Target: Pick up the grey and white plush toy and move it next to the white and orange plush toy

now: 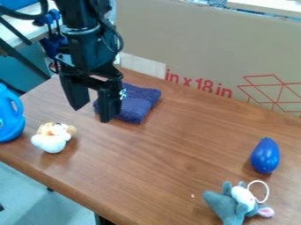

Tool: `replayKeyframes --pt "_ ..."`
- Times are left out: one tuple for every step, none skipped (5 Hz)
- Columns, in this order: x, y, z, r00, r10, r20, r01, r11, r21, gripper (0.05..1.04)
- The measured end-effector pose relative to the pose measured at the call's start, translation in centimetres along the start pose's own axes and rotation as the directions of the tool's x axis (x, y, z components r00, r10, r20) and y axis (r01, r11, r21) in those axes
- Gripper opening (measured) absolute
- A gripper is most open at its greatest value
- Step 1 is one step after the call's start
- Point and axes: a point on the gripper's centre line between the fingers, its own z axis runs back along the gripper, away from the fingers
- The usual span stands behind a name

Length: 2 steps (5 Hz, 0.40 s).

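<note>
My black gripper [91,112] hangs at the upper left over the wooden table, its two fingers spread apart with nothing between them. Behind and partly hidden by its right finger lies a folded dark blue cloth [138,105]. Below and left of the gripper sits a small white and tan plush toy [53,138]. A shiny blue egg-shaped object [265,155], narrower at its top, rests on the right side. Near the front right edge lies a grey plush toy [229,203] with a white face, a pink part and a white loop.
At the left edge stands a blue container with a handle [9,121]. A large cardboard panel [194,48] rises along the back of the table [159,167]. The table's front edge runs diagonally from the left to the bottom.
</note>
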Motion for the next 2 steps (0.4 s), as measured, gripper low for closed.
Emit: replayKeyframes --pt "-0.2 -0.3 -0.7 1.0 -0.006 -0.022 0.006 1.0 -0.01 1.002" --pt "-0.3 -4.9 -2.2 0.994 -0.11 -0.013 0.108 0.991 -0.081 1.002"
